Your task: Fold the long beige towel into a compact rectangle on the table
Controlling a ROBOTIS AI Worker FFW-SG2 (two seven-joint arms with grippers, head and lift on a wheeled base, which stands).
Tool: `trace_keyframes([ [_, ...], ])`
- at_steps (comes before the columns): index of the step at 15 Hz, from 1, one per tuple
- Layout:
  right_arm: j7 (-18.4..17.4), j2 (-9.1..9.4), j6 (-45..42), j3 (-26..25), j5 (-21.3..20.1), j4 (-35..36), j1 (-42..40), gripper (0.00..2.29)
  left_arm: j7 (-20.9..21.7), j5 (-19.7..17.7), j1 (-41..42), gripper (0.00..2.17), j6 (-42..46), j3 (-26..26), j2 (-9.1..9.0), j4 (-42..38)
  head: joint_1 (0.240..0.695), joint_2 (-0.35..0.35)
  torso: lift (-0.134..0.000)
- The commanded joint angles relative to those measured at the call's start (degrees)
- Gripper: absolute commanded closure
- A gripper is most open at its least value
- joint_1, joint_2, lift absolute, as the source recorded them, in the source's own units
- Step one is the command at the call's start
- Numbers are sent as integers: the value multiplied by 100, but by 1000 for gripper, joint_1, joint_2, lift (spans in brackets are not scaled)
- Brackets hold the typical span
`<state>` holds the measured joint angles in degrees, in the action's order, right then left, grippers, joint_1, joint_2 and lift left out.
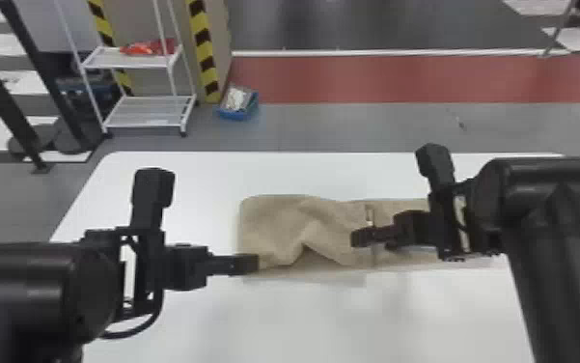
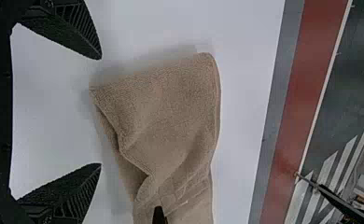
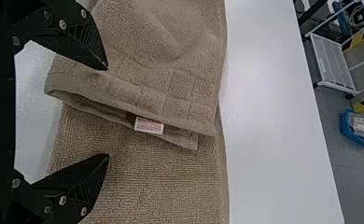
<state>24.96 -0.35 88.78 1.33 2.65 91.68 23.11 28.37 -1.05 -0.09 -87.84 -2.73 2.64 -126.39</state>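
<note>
Overlapping layers of nubby beige towel (image 1: 271, 227)

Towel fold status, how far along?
Done: one fold looks made; the towel's flap lies over a lower layer, its hem and label partway along.
In hand: nothing; left tool and right tool are both open.
Left: probably smoothing the rucked flap, then folding the lower layer that runs on past the hem.
</note>
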Motion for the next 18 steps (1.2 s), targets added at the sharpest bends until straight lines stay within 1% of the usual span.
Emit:
trace_keyframes([
  [1, 0, 0, -93, -27, 51, -10, 0, 255, 2, 0, 0, 66, -1, -9, 0, 0, 695, 45, -124],
  [6, -9, 40, -286, -45, 95, -28, 18, 269, 2, 0, 0, 66, 17, -9, 0, 0, 695, 47, -124],
  [7, -9, 40, -286, -27, 104, -89, 53, 296, 2, 0, 0, 66, 17, -9, 0, 0, 695, 49, -124],
  [8, -9, 40, -462, -18, 130, -142, 62, 410, 2, 0, 0, 66, 17, -9, 0, 0, 695, 50, -124],
  [9, -9, 40, -532, -1, 218, -186, 71, 464, 2, 0, 0, 70, 17, -9, 0, 0, 695, 51, -124],
  [18, -9, 26, -409, 52, 104, -212, 97, 454, 20, 0, 44, 76, 17, -26, 9, 0, 695, 62, -124],
])
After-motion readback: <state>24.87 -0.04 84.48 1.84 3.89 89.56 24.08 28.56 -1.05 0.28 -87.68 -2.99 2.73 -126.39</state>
